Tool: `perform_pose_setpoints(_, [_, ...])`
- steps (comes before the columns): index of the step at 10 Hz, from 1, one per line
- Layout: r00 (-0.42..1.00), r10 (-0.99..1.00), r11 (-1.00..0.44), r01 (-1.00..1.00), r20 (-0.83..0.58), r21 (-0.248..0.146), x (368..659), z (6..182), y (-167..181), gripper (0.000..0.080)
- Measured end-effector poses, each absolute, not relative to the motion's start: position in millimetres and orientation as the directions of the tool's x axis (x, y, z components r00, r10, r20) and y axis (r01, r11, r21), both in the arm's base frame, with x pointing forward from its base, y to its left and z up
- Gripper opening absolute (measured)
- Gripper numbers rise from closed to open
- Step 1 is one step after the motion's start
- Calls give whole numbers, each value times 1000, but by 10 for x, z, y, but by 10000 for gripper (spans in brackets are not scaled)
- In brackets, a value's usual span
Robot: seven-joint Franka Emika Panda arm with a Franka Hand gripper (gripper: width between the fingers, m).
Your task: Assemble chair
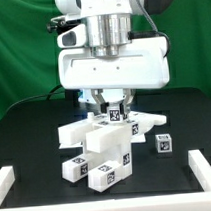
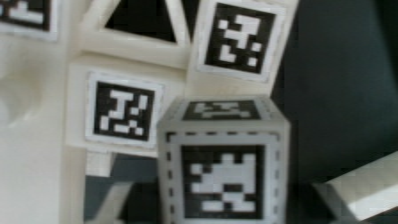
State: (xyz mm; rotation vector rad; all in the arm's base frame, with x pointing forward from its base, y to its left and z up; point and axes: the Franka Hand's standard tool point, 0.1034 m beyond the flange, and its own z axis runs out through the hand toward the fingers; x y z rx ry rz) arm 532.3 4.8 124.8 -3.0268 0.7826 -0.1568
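Note:
The chair's white tagged parts [image 1: 99, 146] lie clustered on the black table: a flat slab, notched blocks and a long block in front. My gripper [image 1: 113, 105] hangs over the cluster's middle, its fingers on either side of a small upright tagged block [image 1: 115, 116]. In the wrist view that block [image 2: 222, 165] stands between my fingers [image 2: 352, 195]. The gripper [image 2: 228, 205] is partly open around it. Larger tagged chair parts [image 2: 125, 110] lie behind the block.
A loose small tagged cube [image 1: 164, 142] sits at the exterior view's right of the cluster. White border rails lie at the front left [image 1: 7, 183] and front right [image 1: 203, 174]. A green curtain hangs behind.

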Motion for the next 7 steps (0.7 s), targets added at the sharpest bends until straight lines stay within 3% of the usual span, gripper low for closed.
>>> perform_pose_setpoints(1, [878,-470,-883,-469,95,-34,5323,1248,48,393])
perform_pose_setpoints(2, [894,-439,-899,-438,96,-31,5322,1248,48,564])
perform_pose_setpoints(3, [896,-434,-901,-433,95,-30,5322,1245,50,564])
perform_pose_setpoints(4, [957,-273,-962,-274,102,-3,5324,1225,57,638])
perform_pose_setpoints(7, [987,135,-991,132,82,38,5281,1170,64,649])
